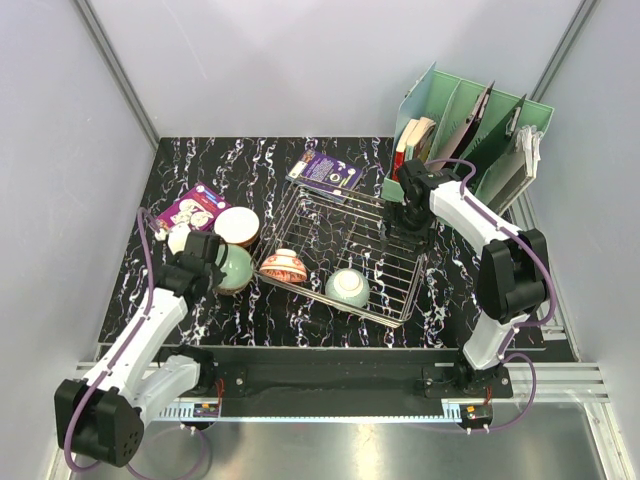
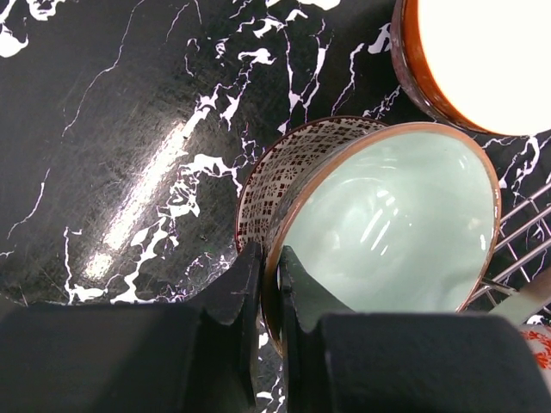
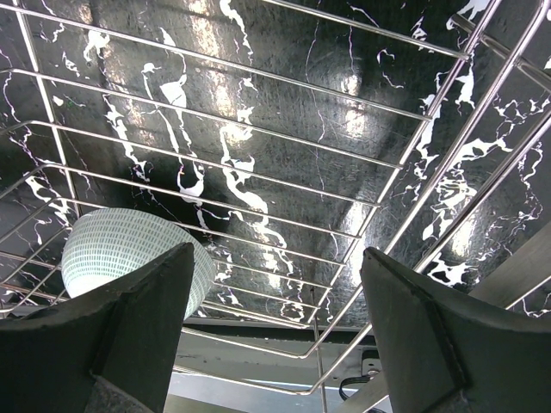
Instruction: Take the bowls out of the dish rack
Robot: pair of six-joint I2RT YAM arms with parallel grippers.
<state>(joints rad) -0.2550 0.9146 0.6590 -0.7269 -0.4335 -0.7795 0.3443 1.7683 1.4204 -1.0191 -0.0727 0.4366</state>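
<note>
Three bowls out, two left in the dish rack (image 1: 390, 262)
The left gripper (image 2: 269, 288) pinches the rim of a green bowl (image 2: 387, 224) just left of the rack, beside an orange bowl (image 1: 238, 225) on the table (image 1: 240, 165). A floral bowl (image 1: 284, 265) and a pale bowl (image 1: 347, 288) sit inside, not yet unloaded. The right gripper (image 3: 277, 258) hangs wide open and empty over the rack's far right.

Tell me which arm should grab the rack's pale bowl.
Right: the right end effector is open over the dish rack near the pale bowl; the left end effector grips a green bowl's rim.
</note>
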